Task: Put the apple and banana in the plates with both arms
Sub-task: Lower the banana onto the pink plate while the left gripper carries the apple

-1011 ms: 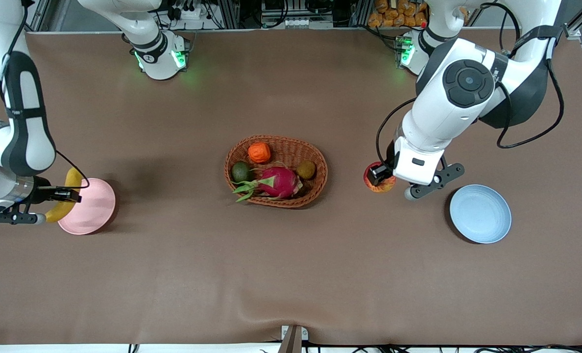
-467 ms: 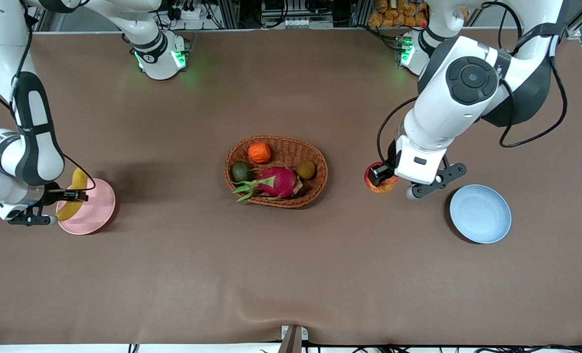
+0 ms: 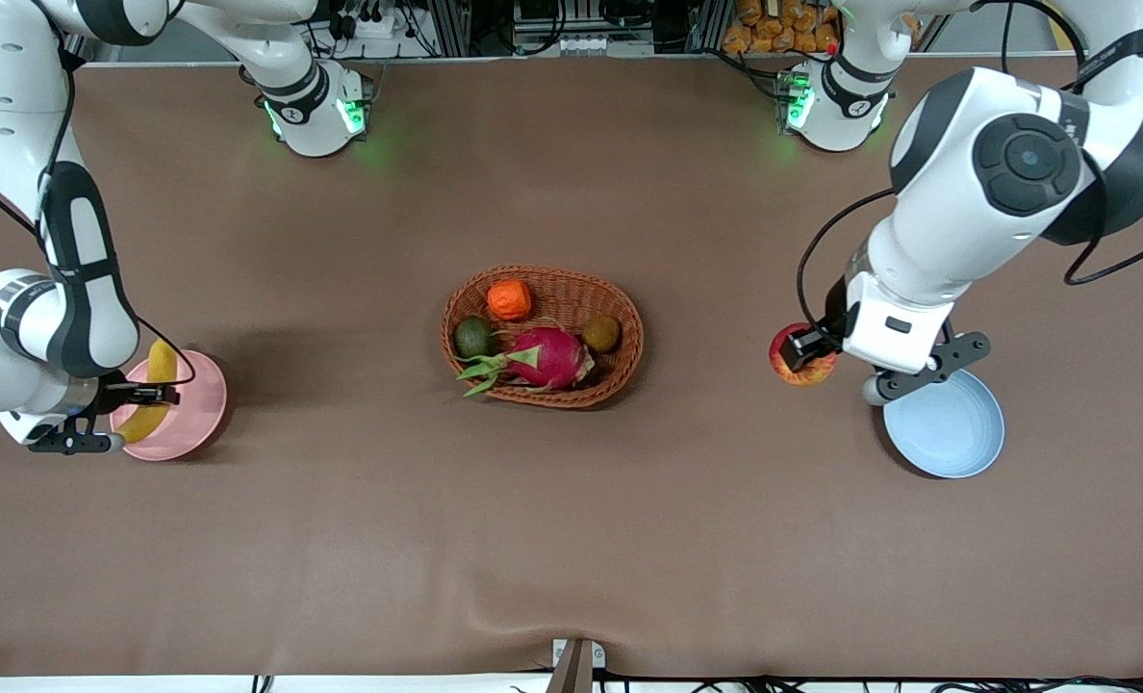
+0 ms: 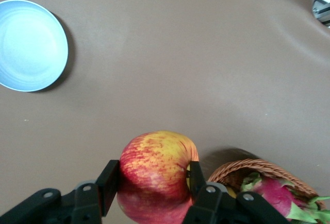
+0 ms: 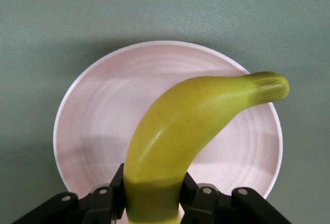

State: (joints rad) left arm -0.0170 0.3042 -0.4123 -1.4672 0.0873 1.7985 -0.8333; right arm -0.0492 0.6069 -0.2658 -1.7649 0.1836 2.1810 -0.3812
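My left gripper (image 3: 804,348) is shut on the red and yellow apple (image 3: 802,357), held in the air over the table between the basket and the pale blue plate (image 3: 947,428). In the left wrist view the apple (image 4: 156,175) sits between the fingers (image 4: 109,180) and the blue plate (image 4: 31,44) lies apart from it. My right gripper (image 3: 148,393) is shut on the yellow banana (image 3: 155,390) and holds it over the pale pink plate (image 3: 191,414). In the right wrist view the banana (image 5: 191,131) hangs over the pink plate (image 5: 98,126).
A brown wicker basket (image 3: 620,308) stands mid-table with an orange ridged fruit (image 3: 509,299), a magenta dragon fruit (image 3: 543,358), a dark green fruit (image 3: 473,337) and a small brown fruit (image 3: 601,333). The basket rim (image 4: 258,168) shows in the left wrist view.
My left gripper has carried the apple toward the blue plate. My right gripper has carried the banana farther over the pink plate.
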